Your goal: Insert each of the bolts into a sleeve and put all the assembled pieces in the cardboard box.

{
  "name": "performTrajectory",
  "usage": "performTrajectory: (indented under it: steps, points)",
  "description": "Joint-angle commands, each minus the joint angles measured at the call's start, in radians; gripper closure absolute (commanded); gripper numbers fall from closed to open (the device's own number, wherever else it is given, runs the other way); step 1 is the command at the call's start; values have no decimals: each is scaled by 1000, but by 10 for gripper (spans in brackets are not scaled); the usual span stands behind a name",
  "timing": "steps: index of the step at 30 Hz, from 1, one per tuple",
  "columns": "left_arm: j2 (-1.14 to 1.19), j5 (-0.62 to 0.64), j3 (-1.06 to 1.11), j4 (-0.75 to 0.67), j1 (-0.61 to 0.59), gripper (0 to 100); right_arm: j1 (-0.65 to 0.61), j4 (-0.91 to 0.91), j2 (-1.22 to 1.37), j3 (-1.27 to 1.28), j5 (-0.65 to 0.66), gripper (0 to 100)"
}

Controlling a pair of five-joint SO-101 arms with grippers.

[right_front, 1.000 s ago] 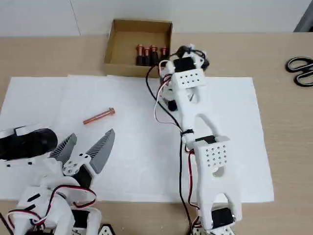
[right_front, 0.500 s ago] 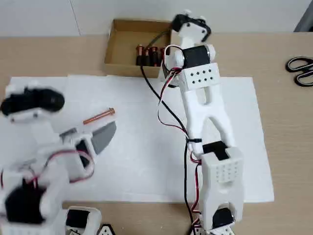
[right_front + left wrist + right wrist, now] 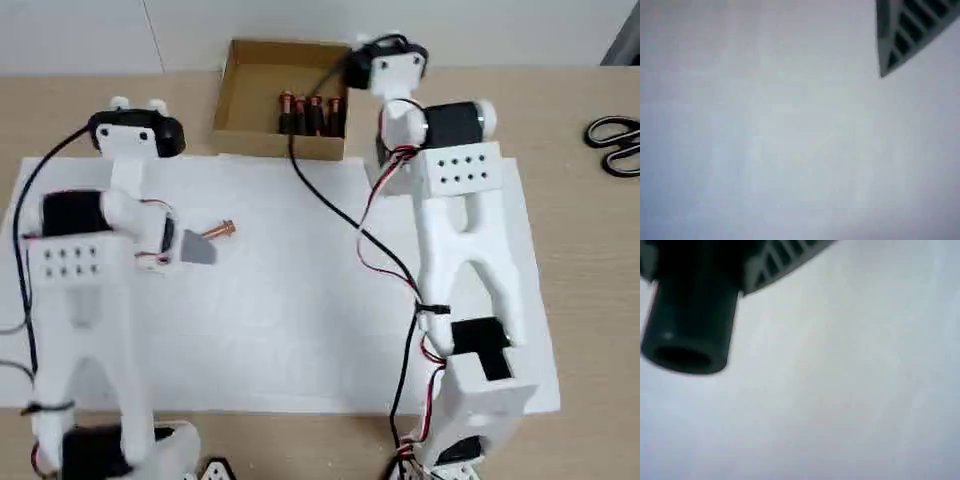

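While looking down over the bench (image 3: 560, 100) in the high view: finding the left hand (image 3: 195, 248) hanging low over the white paper (image 3: 300, 330), right at the plain end of the loose bolt (image 3: 215, 232), with the head end pointing away from that hand. Not managing to tell whether that hand is spread or pressed together. Judging it to be sitting there because this one bare bolt is needing a grip before any joining. Spotting the cardboard box (image 3: 260, 143) well beyond the left hand and close beside the right arm (image 3: 450, 170), already carrying four assembled pieces (image 3: 310, 112) in a row along the wall nearer the arms. Noting scissors (image 3: 612, 140) lying far out past the right arm, apparently playing no part.

Turning to the left wrist view: seeing plain paper lying close under the left hand.

Turning to the right wrist view: finding the right hand (image 3: 725, 275) pinching a black sleeve (image 3: 690, 325), with the open bore facing out from the hand, over the paper. Judging it to be held this way for presenting the bore to the bolt.
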Motion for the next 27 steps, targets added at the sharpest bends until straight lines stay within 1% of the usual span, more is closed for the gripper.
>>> performTrajectory:
  steps: [1,8,10,14,17,23,27]
  points:
    - [103,-150,-45,-77,-32,679,21,2,-119,34,14,995]
    - [226,-451,-47,-230,28,680,19,2,-173,64,15,995]
    - [252,-506,-47,-293,40,681,19,4,-174,64,15,995]
    - [311,-520,-47,-448,48,681,19,4,-174,66,15,995]
    - [361,-520,-47,-517,48,681,19,4,-174,75,15,995]
    - [437,-522,-54,-560,69,681,15,4,-174,77,15,995]
    - [499,-522,-120,-552,97,681,15,4,-174,77,15,995]
